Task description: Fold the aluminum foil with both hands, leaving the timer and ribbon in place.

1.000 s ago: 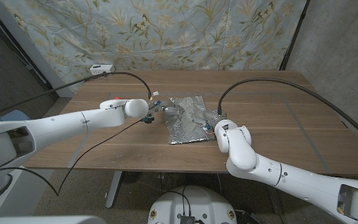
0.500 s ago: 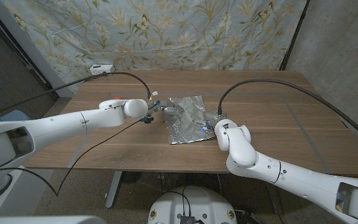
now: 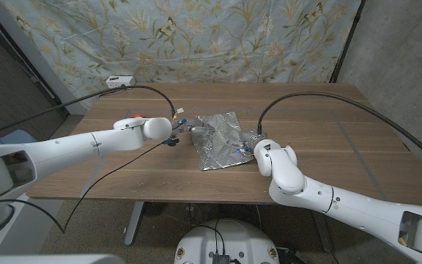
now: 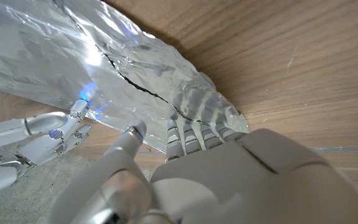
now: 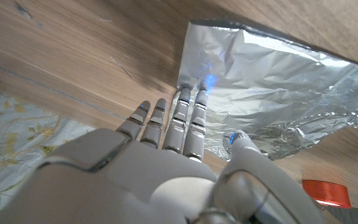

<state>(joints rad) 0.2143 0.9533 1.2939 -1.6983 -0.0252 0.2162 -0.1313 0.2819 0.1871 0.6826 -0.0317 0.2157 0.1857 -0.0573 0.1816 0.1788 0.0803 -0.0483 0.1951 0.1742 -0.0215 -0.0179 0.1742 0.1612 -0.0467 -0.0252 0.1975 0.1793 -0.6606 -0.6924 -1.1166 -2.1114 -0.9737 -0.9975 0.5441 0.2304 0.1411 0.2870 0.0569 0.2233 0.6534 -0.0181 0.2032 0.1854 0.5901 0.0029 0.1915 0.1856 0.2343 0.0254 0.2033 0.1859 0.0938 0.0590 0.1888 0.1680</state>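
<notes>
Head view, foil: the aluminum foil [image 3: 219, 140] lies crinkled on the wooden table [image 3: 357, 147], in the middle, right between the two hands.
Head view, left hand: the left hand [image 3: 184, 132] is at the foil's left edge, up near the far corner. I cannot tell from here how its fingers are set.
Head view, right hand: the right hand [image 3: 248, 144] is at the foil's right edge, down near the close corner. Its fingers are too small to read here.
Head view, long way of the foil: it runs from the robot toward the back wall, so each hand has one long side.
Head view, red thing: something red [image 3: 136, 117] peeks out behind the left arm, well apart from the foil.
Left wrist view: the left hand [image 4: 185, 162] has its fingers [image 4: 178, 132] straight and side by side, tips on the foil's [image 4: 73, 56] edge, thumb out to the side. It holds nothing.
Right wrist view: the right hand [image 5: 173, 155] has fingers spread a little, tips touching the foil's [image 5: 278, 87] edge. It holds nothing yet. A red thing [image 5: 325, 193] shows past the foil.
Nearer hand: I think the right hand is nearer.
</notes>
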